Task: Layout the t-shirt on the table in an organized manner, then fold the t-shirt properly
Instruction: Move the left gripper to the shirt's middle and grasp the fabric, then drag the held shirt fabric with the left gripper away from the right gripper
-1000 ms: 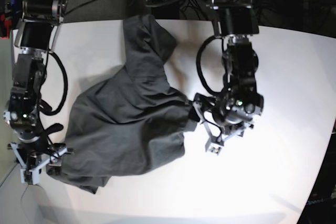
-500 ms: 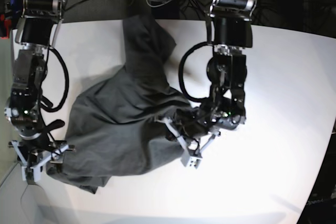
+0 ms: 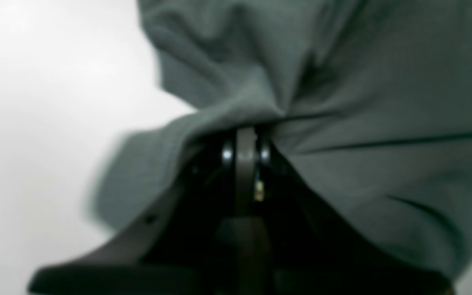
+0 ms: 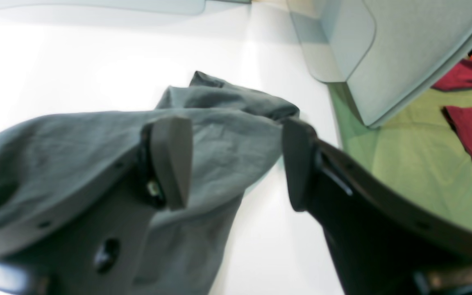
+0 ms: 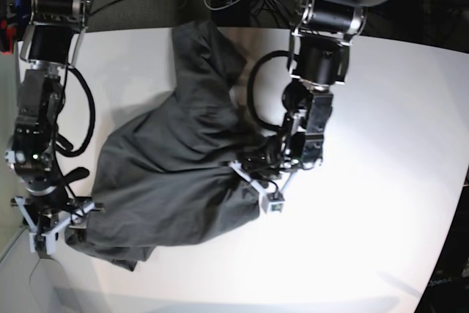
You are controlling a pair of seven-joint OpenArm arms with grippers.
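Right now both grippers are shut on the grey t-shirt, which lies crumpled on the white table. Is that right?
Not quite. Only the left gripper is shut on the t-shirt, as the left wrist view shows. The right wrist view shows the right gripper open over the shirt's edge. The shirt does lie crumpled on the white table.

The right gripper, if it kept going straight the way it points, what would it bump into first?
Probably the crumpled dark grey fabric t-shirt: the open right gripper hangs well above its edge on the white table, though depth is unclear.

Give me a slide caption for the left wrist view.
Left end effector shut on a fold of the grey t-shirt, white table beside it.
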